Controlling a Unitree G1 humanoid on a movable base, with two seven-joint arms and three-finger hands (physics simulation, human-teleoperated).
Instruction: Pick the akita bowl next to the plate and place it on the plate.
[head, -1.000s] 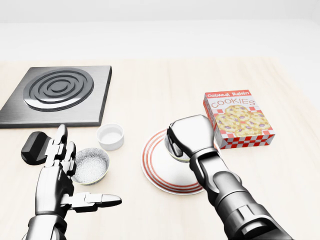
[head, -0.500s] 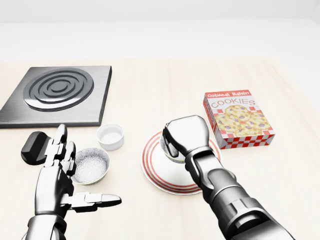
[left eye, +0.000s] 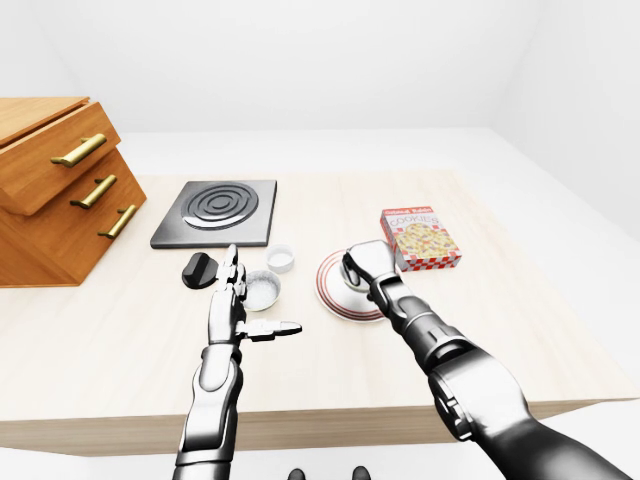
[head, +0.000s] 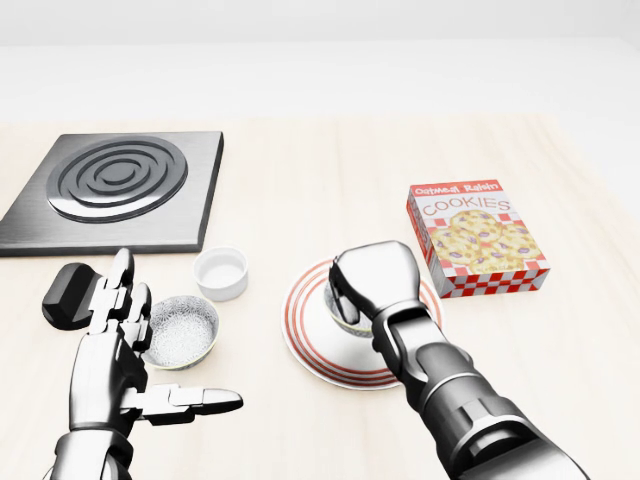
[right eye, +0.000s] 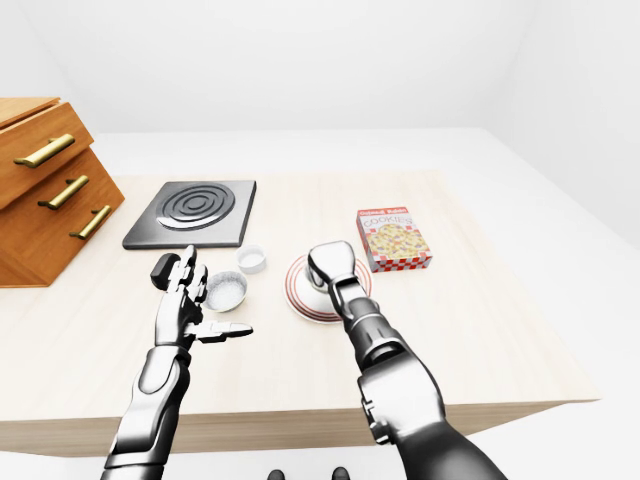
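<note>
My right hand (head: 352, 298) hovers over the middle of the red-ringed white plate (head: 300, 345), fingers curled down and shut on a small greyish akita bowl (head: 346, 316). Only a sliver of the bowl's rim shows beneath the fist; whether it touches the plate is hidden. My left hand (head: 128, 345) is open at the lower left, fingers straight up and thumb pointing right, holding nothing.
A speckled grey bowl (head: 184, 330) sits beside the left hand, a white ramekin (head: 221, 272) above it and a black rounded object (head: 66, 296) to the left. A cookie box (head: 478, 238) lies right of the plate. Stove plate (head: 118, 185) top left; wooden drawers (left eye: 60, 190).
The right fist with the bowl shifted slightly left, then dropped a little lower over the plate's middle. The left hand has not moved.
</note>
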